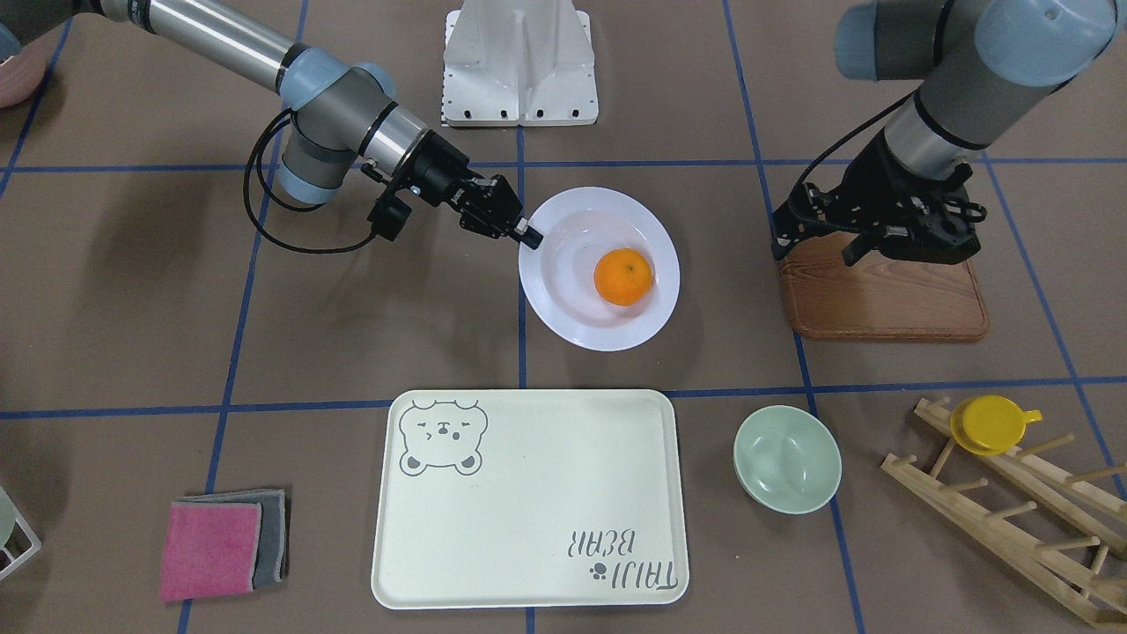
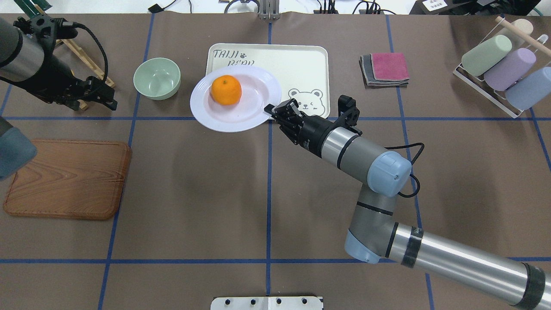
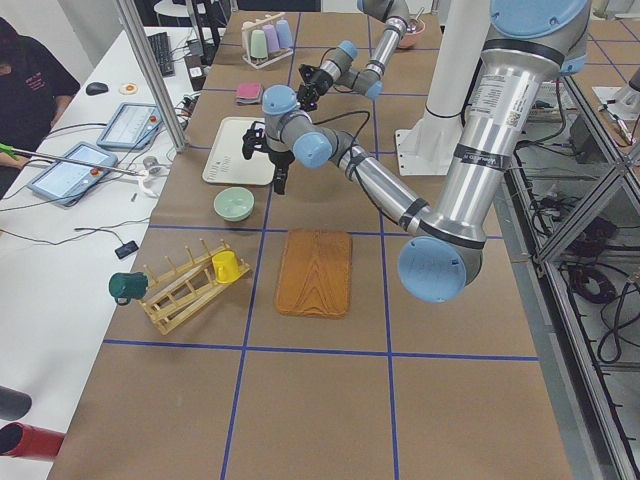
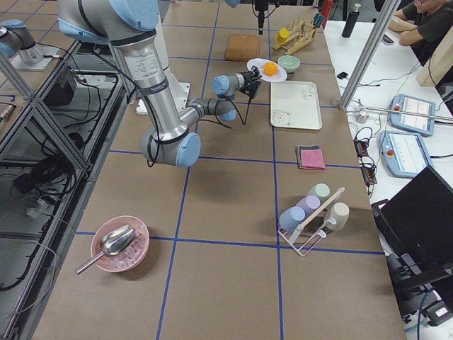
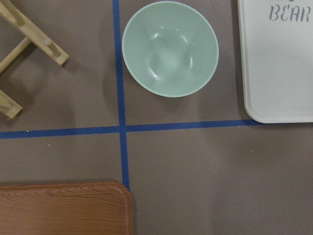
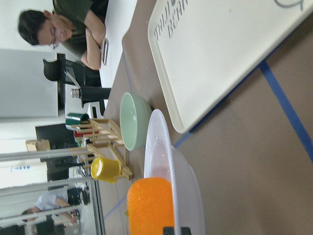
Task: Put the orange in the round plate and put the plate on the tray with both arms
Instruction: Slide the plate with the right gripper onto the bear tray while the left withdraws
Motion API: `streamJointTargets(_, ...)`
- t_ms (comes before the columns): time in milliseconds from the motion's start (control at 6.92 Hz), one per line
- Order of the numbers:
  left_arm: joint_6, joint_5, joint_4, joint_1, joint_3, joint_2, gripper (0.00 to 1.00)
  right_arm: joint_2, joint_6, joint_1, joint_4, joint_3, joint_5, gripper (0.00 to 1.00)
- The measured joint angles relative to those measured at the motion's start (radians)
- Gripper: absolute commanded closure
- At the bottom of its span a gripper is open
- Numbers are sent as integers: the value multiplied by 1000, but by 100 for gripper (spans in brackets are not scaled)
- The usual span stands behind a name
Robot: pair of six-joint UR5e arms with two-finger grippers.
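Note:
The orange (image 1: 622, 276) sits in the sunken centre of the white round plate (image 1: 572, 308). My right gripper (image 1: 531, 238) is shut on the plate's rim on the robot's side. The right wrist view shows the plate (image 6: 159, 147) edge-on, tilted and raised off the table, with the orange (image 6: 150, 205) in it. Overhead, the plate (image 2: 254, 114) overlaps the near edge of the cream bear tray (image 2: 297, 64). The tray (image 1: 528, 511) has nothing on it. My left gripper (image 1: 816, 254) hangs open and holds nothing, above the wooden board's corner, apart from the plate.
A pale-green bowl (image 1: 786, 458) stands beside the tray. The brown wooden board (image 1: 889, 299) lies under the left arm. A wooden rack with a yellow cup (image 1: 995, 424) is at the front corner, and folded cloths (image 1: 220, 546) lie on the tray's other side. People sit beyond the table.

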Motion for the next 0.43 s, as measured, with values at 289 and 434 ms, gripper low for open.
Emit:
streamJointTargets(289,43,21,-1,-2,10,11,2,62,65,12,-101,-105,-162,100)
streamJointTargets(434,47,23,-1,-3,13,11,2,86,72,12,-200,-120,-199,100)
